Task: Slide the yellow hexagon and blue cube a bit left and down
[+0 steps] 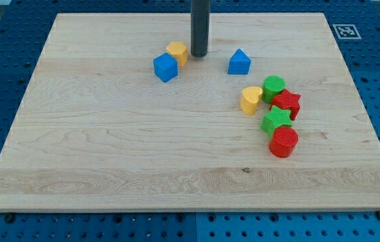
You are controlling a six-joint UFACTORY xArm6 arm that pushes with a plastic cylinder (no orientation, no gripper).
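Observation:
The yellow hexagon (177, 52) lies near the view's top centre of the wooden board (109, 154). The blue cube (166, 68) touches it at its lower left. My tip (199, 55) stands just to the right of the yellow hexagon, very close to it or touching; I cannot tell which. The rod rises straight up out of the view's top.
A blue triangular block (239, 62) lies right of my tip. Further right and lower is a cluster: a yellow heart-like block (250, 99), a green cylinder (274, 88), a red star (287, 103), a green star (276, 121) and a red cylinder (283, 142).

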